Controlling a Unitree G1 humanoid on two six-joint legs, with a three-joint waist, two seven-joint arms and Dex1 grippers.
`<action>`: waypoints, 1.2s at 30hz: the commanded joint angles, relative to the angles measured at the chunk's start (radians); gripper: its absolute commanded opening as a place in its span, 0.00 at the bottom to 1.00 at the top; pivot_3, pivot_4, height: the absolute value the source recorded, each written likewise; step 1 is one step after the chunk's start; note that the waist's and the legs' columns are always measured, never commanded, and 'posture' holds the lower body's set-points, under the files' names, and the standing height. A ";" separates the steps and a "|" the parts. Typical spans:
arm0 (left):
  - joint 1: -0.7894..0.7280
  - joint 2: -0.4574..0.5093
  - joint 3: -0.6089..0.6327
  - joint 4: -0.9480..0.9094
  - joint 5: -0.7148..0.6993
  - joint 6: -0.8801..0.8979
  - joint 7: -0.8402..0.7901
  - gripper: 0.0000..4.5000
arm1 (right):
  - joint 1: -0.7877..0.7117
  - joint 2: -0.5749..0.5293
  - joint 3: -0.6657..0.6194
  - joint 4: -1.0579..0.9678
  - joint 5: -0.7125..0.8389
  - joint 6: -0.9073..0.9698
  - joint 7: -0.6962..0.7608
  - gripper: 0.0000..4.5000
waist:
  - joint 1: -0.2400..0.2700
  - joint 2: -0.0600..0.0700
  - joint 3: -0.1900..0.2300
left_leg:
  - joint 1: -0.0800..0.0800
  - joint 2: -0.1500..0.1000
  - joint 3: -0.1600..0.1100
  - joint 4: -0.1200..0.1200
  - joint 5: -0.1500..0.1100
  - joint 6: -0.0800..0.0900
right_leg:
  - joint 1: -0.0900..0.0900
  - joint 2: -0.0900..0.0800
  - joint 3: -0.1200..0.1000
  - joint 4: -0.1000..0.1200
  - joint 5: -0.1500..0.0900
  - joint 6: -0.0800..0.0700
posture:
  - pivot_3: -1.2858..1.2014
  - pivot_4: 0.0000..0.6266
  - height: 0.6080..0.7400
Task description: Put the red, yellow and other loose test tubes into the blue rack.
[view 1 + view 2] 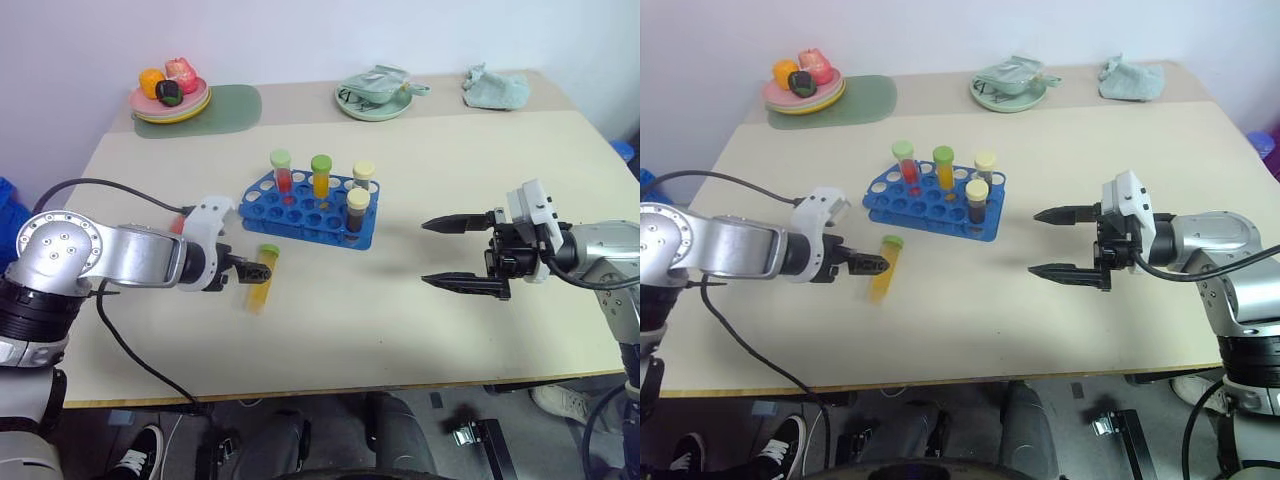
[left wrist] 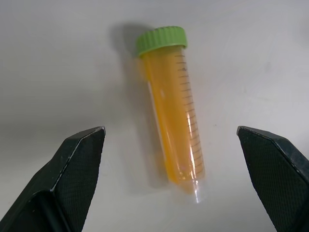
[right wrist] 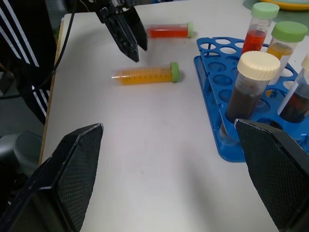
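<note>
Left pincer [image 1: 872, 264] hangs just above the yellow tube [image 2: 173, 108], fingers spread wide with the tube lying between them and nothing gripped. That tube, green-capped, lies flat on the bench [image 1: 420, 330], just in front of the blue rack [image 1: 310, 208] and apart from it. A red tube [image 3: 169, 31] lies loose on the bench beyond the left pincer, near the rack's left end. Four capped tubes stand upright in the rack already. Right pincer [image 1: 452, 254] hovers well to the right of the rack, fingers apart and empty, pointing toward the middle of the bench.

Risks, as judged from this position:
- The tube is round and smooth; an uneven closure could roll it or squirt it out sideways.
- A grip taken close to the tapered tip rather than mid-body could let it pivot or slip when lifted.
- The tube must be turned from flat to upright before insertion; a loose hold may let it slide during that turn.
- Approaching the rack, the tube or fingers could knock the standing tubes or shift the light rack.
- The red tube sits close to the left arm and could be nudged away.
</note>
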 commanded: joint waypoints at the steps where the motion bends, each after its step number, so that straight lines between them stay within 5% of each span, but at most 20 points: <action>1: 0.001 -0.026 0.002 -0.036 -0.018 -0.065 0.075 1.00 | -0.007 0.006 -0.005 -0.026 0.006 -0.005 -0.002 0.99 | 0.001 0.000 0.000 | 0.000 0.000 0.000 0.000 0.000 0.000 | 0.000 0.000 0.000 0.000 0.000 0.000 | 0.52 0.24 1.00; 31: 0.058 -0.346 0.053 -0.014 -0.018 -0.143 0.517 1.00 | 0.011 0.011 -0.004 -0.046 0.006 0.018 -0.020 0.99 | 0.004 0.000 0.000 | 0.009 0.000 0.002 -0.001 0.000 0.000 | 0.007 0.001 0.003 -0.003 0.000 0.000 | 0.52 0.24 1.00; 36: 0.063 -0.369 0.058 -0.013 -0.018 -0.148 0.553 0.63 | 0.012 0.007 -0.004 -0.049 0.003 0.018 -0.024 1.00 | 0.003 0.000 0.000 | 0.009 0.000 0.002 -0.001 0.000 0.000 | 0.007 0.001 0.003 -0.003 0.000 0.000 | 0.52 0.24 1.00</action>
